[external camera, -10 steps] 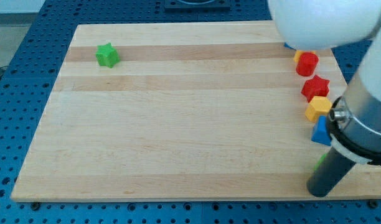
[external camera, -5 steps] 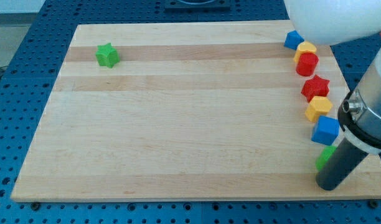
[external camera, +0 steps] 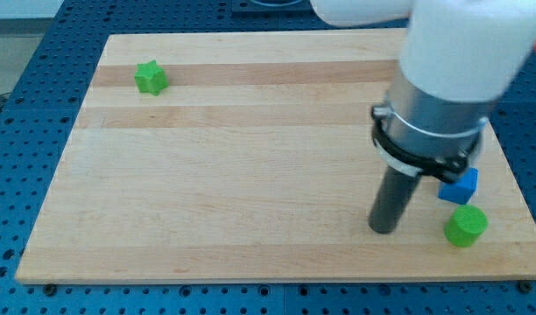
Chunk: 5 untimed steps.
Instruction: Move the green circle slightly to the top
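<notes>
Now my tip (external camera: 384, 231) left of green circle (external camera: 466, 226) — apart, no jaws on rod

You are looking at a lab: a wooden board (external camera: 233, 175) is lying on a blue perforated bench (external camera: 23, 131), its hole grid showing from nine to six o'clock.
</notes>
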Each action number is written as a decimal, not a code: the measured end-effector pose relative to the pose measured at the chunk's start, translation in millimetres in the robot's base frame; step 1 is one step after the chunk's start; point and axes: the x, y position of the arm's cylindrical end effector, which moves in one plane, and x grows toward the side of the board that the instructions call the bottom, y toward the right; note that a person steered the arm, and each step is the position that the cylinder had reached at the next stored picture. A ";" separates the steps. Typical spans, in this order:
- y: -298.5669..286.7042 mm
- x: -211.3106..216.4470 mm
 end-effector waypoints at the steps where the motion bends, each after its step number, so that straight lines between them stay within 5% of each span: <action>1: -21.9 -32.6; 5: -144.8 -127.3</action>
